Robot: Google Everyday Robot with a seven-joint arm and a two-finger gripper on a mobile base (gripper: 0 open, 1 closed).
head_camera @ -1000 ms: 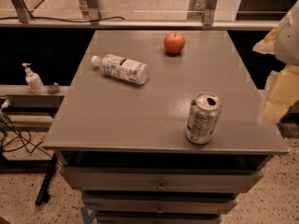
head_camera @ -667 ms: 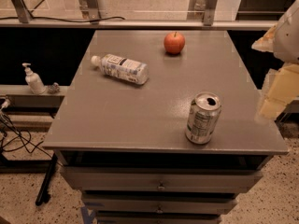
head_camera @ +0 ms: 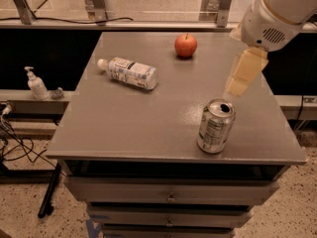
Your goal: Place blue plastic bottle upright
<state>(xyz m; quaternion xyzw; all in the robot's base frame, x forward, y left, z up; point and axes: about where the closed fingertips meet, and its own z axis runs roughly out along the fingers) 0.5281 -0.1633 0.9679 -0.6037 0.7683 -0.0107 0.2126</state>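
Note:
The blue plastic bottle [head_camera: 129, 72] lies on its side on the grey table [head_camera: 124, 128], at the back left, with its white cap pointing left. My gripper [head_camera: 241, 78] hangs from the white arm [head_camera: 277, 11] at the upper right. It is above the table's right part, just above and behind the silver can [head_camera: 216, 126], and far to the right of the bottle. It holds nothing that I can see.
A red apple [head_camera: 185, 45] sits at the back middle of the table. The opened silver can stands upright near the front right. A white pump dispenser [head_camera: 35, 83] stands on a lower ledge to the left. Drawers are under the table top.
The arm and gripper have moved left, from beyond the table's right edge to over the table above the can. The bottle, apple and can have not moved.

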